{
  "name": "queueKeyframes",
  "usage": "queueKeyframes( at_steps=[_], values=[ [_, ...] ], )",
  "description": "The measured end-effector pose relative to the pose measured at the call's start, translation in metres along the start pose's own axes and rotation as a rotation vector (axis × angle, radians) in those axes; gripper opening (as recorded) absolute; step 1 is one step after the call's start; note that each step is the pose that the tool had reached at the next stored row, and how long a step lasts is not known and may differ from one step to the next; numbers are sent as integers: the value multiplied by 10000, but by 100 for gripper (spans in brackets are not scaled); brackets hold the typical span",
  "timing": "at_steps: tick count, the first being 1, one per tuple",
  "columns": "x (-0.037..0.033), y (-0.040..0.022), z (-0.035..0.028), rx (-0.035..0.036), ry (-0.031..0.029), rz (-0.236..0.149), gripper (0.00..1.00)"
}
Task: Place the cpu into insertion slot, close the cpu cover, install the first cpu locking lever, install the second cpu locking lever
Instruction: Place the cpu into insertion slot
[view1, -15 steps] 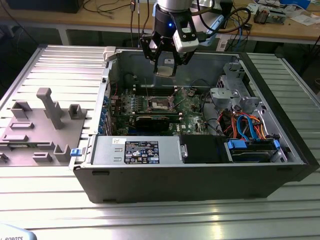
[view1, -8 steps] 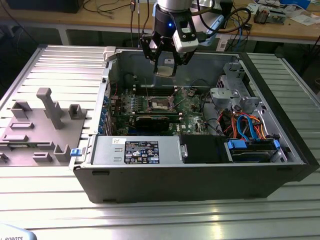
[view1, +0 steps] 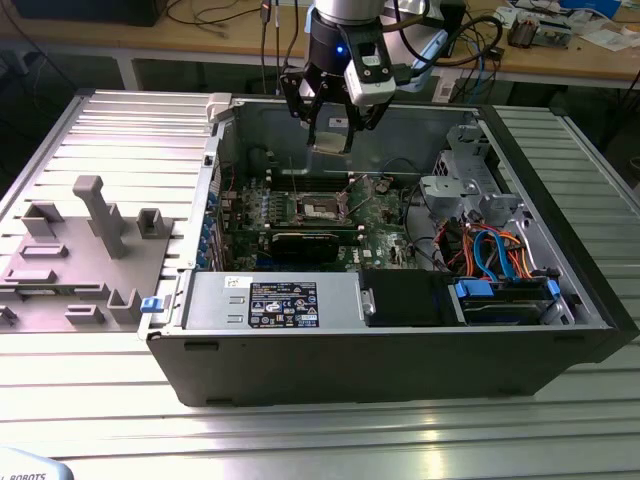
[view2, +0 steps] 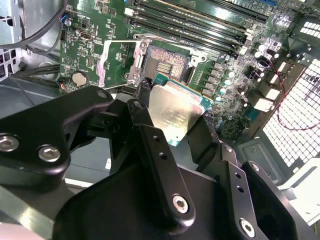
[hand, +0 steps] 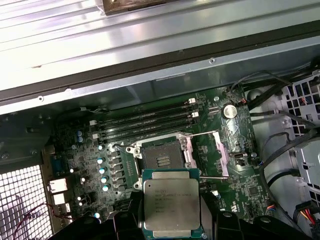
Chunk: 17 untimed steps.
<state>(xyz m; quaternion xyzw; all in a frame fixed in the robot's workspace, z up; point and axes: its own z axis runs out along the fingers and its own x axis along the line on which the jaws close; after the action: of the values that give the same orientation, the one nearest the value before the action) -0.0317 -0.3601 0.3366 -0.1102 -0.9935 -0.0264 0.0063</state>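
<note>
Exterior view: black gripper (view1: 332, 128) grips small flat square silver-topped cpu (view1: 331, 141), high above open dark metal computer case (view1: 400, 370). Second wrist view: square dark-centred insertion slot (view2: 165, 62) empty, below chip, just past its edge. First wrist view: chip edges roughly parallel slot's.

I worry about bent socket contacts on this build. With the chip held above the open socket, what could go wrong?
The pincer holds the cpu above the bare insertion slot; lowered misaligned or tilted, it could damage the exposed contacts. The opened cpu cover stands beside the slot, so the pincer might snag it on the way down.
</note>
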Motion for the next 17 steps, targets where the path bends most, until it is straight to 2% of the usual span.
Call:
queueKeyframes(
  at_steps=[2, 17],
  values=[
    [0, 0, 1, -4, -8, 158, 54],
    [0, 0, 1, -7, -16, 321, 54]
  ],
)
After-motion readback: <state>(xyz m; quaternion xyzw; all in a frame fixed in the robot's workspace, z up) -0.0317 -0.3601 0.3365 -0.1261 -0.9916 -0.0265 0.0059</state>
